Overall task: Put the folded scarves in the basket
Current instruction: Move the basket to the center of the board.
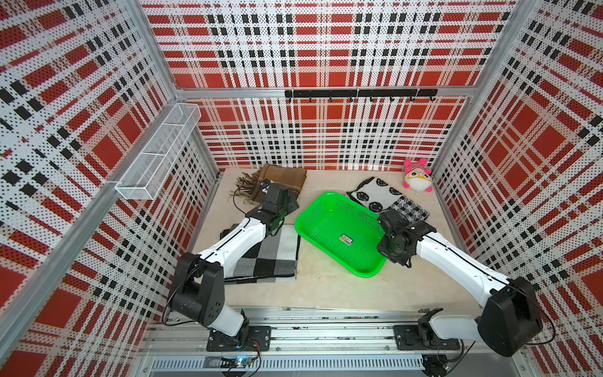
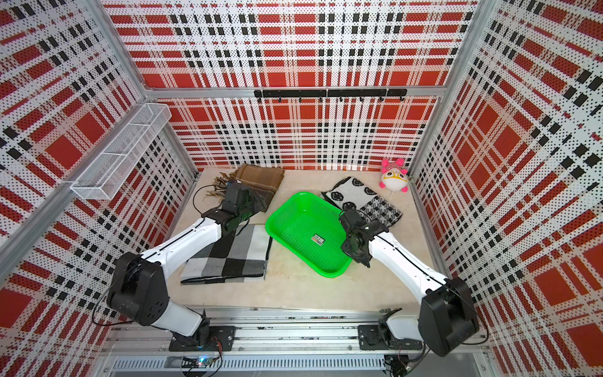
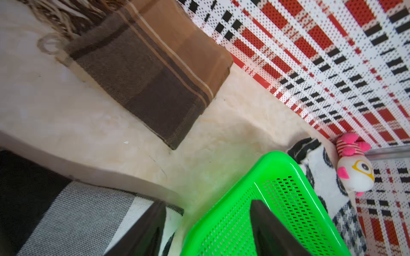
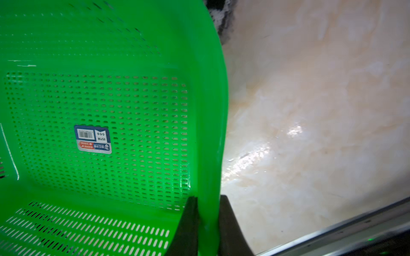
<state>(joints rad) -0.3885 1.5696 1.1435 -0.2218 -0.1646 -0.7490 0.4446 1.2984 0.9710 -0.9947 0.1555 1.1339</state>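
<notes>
The bright green basket [image 1: 326,235] [image 2: 303,228] lies askew mid-table, nothing in it but a sticker. My right gripper [image 4: 207,199] [image 1: 385,222] is shut on its right rim, one finger inside the wall and one outside. Three folded scarves lie around it. A grey, black and white checked scarf [image 1: 270,254] [image 3: 77,210] is at front left. A brown fringed scarf [image 1: 284,179] [image 3: 150,73] is at back left. A black-and-white patterned scarf [image 1: 381,196] is at back right. My left gripper [image 3: 207,204] [image 1: 288,204] hovers open between the checked scarf's corner and the basket's left corner [image 3: 221,230], holding nothing.
A pink and white plush toy [image 1: 417,176] sits in the back right corner. A white wire mesh shelf [image 1: 160,153] hangs on the left wall and a black hook rail [image 1: 359,94] on the back wall. Plaid walls enclose the table on three sides.
</notes>
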